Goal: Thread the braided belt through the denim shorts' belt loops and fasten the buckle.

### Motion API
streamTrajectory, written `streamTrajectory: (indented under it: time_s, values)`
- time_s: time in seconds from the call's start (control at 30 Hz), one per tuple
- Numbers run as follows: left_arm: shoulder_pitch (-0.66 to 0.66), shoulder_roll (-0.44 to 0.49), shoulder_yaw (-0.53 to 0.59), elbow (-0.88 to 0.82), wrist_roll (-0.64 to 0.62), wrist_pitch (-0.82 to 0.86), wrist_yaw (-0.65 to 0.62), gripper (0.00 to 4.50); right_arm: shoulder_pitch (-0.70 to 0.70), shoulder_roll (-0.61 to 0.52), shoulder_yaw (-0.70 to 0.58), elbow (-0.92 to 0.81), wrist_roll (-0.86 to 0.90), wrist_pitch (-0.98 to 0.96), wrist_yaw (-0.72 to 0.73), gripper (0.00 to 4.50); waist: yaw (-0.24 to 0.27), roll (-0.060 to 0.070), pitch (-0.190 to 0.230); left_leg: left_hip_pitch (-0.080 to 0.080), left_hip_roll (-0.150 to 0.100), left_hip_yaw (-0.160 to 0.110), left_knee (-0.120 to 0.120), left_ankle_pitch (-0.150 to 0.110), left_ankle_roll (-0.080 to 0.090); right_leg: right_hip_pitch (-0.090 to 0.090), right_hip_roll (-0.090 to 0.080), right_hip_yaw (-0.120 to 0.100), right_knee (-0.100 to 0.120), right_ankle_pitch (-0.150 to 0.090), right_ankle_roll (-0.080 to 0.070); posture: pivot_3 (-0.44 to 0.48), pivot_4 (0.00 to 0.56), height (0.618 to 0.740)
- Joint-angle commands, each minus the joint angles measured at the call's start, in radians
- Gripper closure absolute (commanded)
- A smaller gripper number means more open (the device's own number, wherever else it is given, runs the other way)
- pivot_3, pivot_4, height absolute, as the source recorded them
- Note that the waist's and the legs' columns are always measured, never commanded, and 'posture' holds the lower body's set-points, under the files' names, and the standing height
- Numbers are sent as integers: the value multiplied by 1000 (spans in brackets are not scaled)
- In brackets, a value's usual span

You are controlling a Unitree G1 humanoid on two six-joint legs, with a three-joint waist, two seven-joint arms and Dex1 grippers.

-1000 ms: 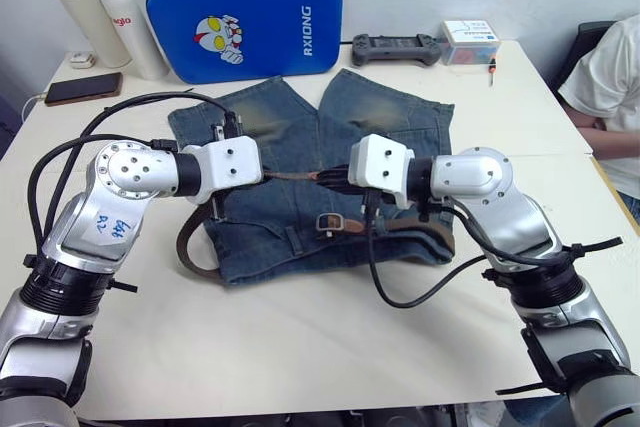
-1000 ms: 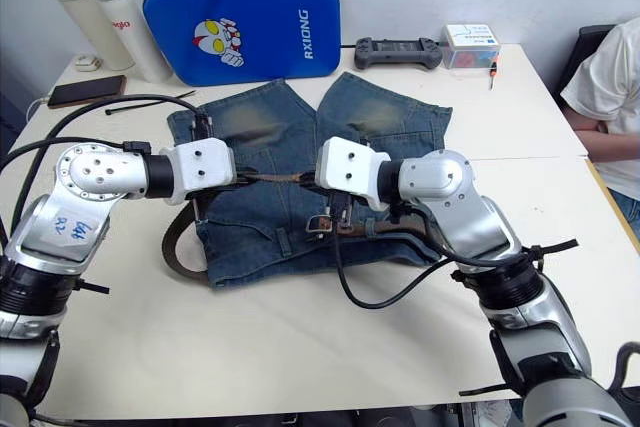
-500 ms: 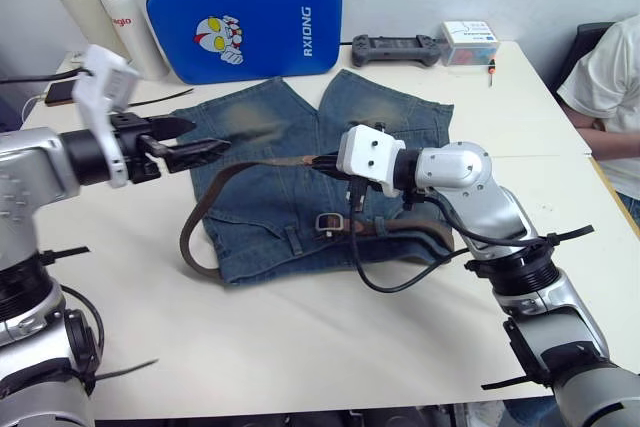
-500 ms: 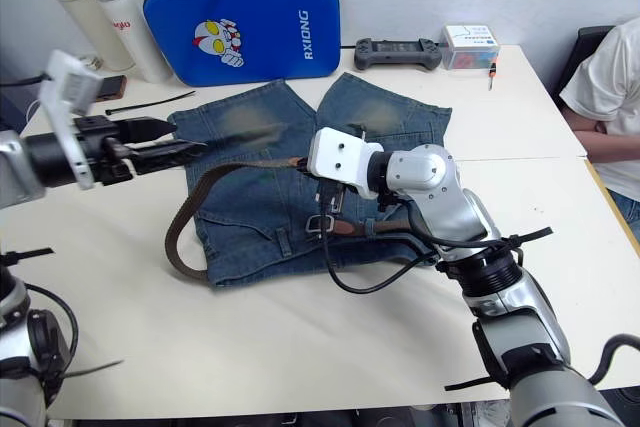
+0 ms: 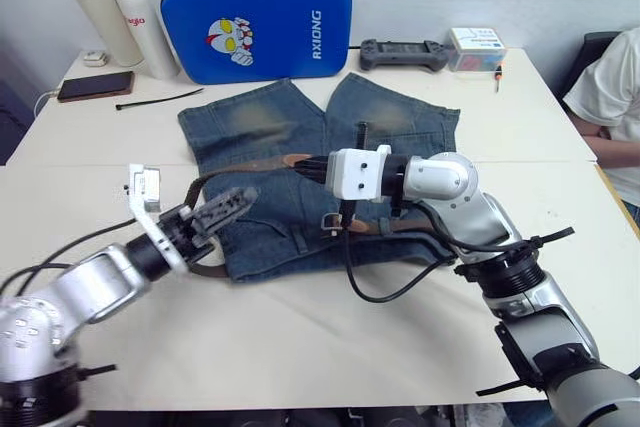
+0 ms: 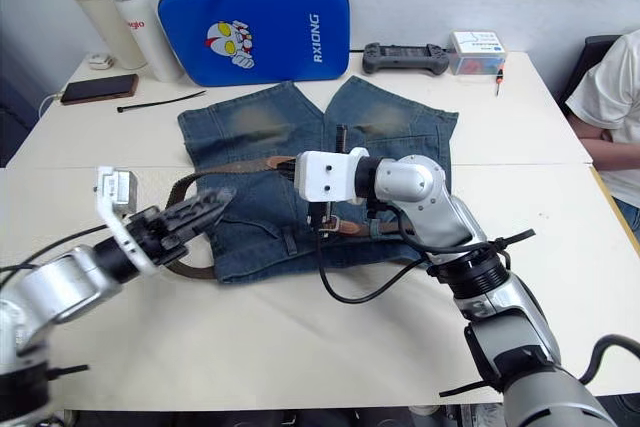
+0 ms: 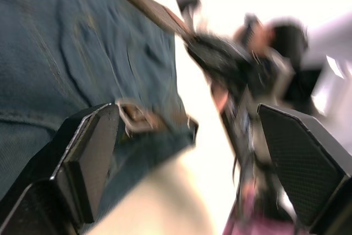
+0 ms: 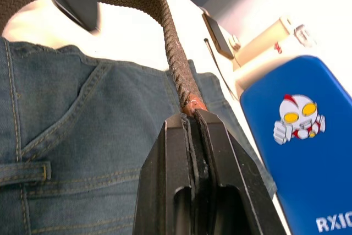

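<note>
The blue denim shorts (image 5: 320, 172) with pale faded patches on both legs lie flat on the white table (image 5: 300, 337), in front of the blue padded case (image 5: 258, 19) with its cartoon figure. The right gripper (image 8: 190, 122) hangs above the middle of the shorts with its jaws pressed together on the lighter tan tip of the dark-brown braided belt (image 8: 165, 42). From that grip the belt arcs up and away toward the shorts' left edge, bends down and runs back along the waistband at the shorts' near edge. The small silver-grey metal buckle (image 5: 330, 222) rests on the waistband just below the right gripper, beside a narrow denim belt loop (image 5: 297, 240).

The left gripper (image 7: 187, 152) hovers off the shorts' near left corner, next to the belt's bend, its jaws spread wide with nothing between them; its wrist view looks across the denim to the buckle.

Behind the shorts, near the case, lie a thin black cable tie (image 5: 150, 99) and a dark phone (image 5: 88, 85).
</note>
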Motion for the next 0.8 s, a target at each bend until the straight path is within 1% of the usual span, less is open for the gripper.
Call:
streamTrajectory:
  time_s: [0.03,0.1,0.17,0.2,0.27,0.43,0.67,0.77,0.8]
  values:
    - [-58,-202,-76,-148,-27,-233,331,73,10,-12,-23,-40,2,-18,-2,4500,9,-1,0,0,0,0,1,0,0,0,0,0,0,0,0,0,150,740]
    - [-97,-265,-94,-172,-27,-298,457,73,14,-15,-26,-47,2,-14,-1,4500,9,-1,0,-2,0,0,4,-1,0,1,1,0,0,0,0,0,150,740]
    - [-132,-308,-94,-176,-27,-345,549,73,18,-17,-28,-53,1,-9,-2,4500,8,-1,0,-1,0,0,4,-1,0,1,1,0,0,0,0,0,150,740]
    - [-151,-325,-89,-172,-27,-366,585,73,21,-19,-29,-58,0,-5,-3,4500,7,-1,0,-1,1,0,4,-1,0,2,1,0,0,0,0,0,150,740]
    - [-174,-326,-73,-152,-27,-375,635,73,27,-24,-30,-69,-2,3,-4,4500,6,-1,0,0,2,1,4,-1,0,2,3,1,0,0,0,0,150,740]
    - [-191,-336,-34,-123,-27,-388,708,73,33,-33,-35,-82,-3,14,-7,4500,8,-1,0,0,3,1,5,-1,-1,3,5,2,-1,0,0,0,150,740]
    - [-219,-378,-22,-66,-27,-390,726,73,36,-31,-39,-113,15,35,2,4500,11,-1,0,0,3,0,6,-1,-1,5,5,1,-3,0,0,0,150,740]
    - [-232,-390,-26,-43,-27,-397,725,901,41,-36,-40,-128,14,47,2,4500,11,-1,0,0,3,0,6,-2,-1,5,5,0,-4,0,0,0,150,740]
    - [-238,-392,-24,-38,-27,-399,722,1270,43,-38,-41,-132,14,51,2,4500,10,-1,0,0,4,0,6,-2,-1,6,5,0,-4,0,0,0,150,740]
